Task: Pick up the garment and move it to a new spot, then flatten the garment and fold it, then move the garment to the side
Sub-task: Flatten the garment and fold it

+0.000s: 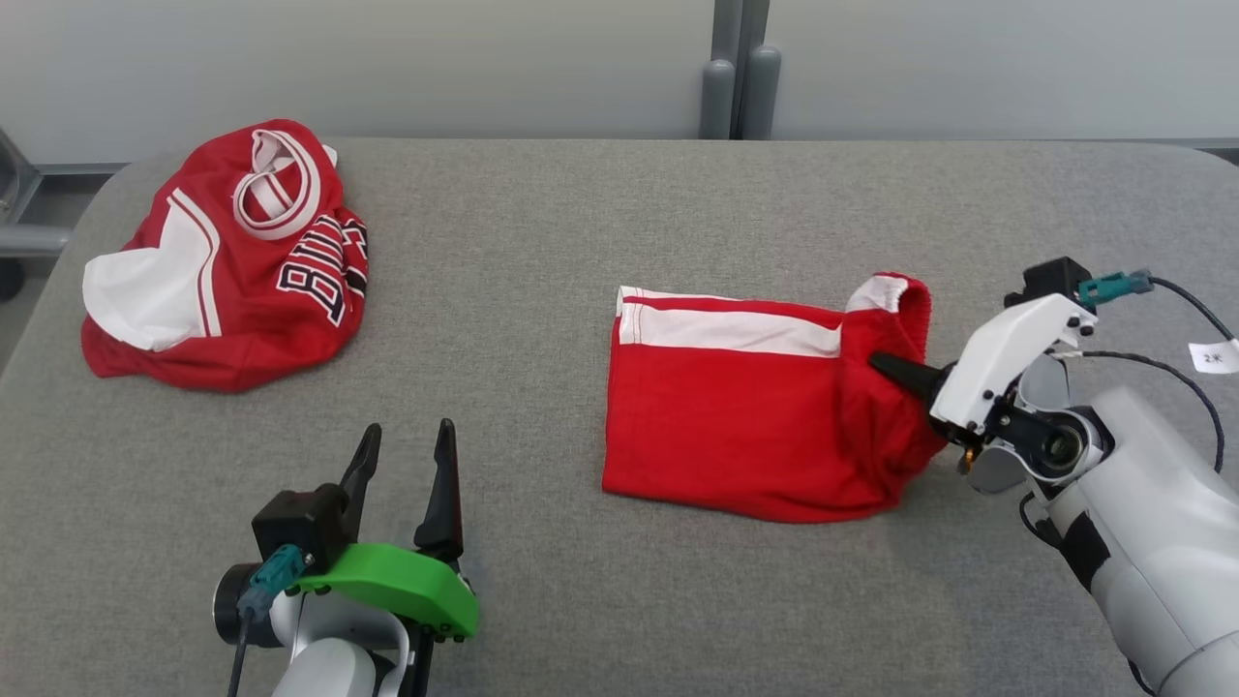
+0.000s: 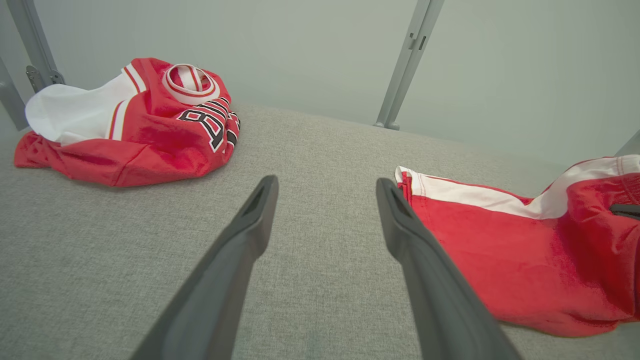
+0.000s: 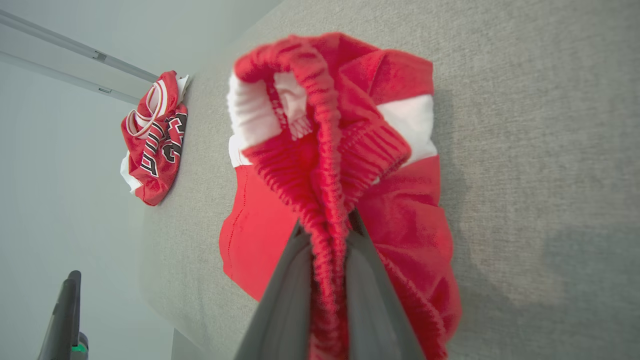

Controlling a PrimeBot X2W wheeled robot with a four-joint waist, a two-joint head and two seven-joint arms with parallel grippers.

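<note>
Right gripper (image 1: 886, 368) pinching waistband of red shorts (image 1: 736, 426), centre-right; left gripper (image 1: 407, 440) wide, empty, near left; crumpled jersey (image 1: 227, 257) far left.

A wide table covered with grey woven fabric (image 1: 542, 213), its far corners rounded, takes up most of the head view, and its surface is flat and plain. Behind its far edge stands a smooth pale grey wall of panels (image 1: 387, 58), and two grey vertical metal posts (image 1: 718, 97) rise side by side against it near the middle of that edge. A grey metal frame bar (image 1: 29, 239) shows beside the table's left corner. The light is soft and even, with only faint shadows on the fabric.
</note>
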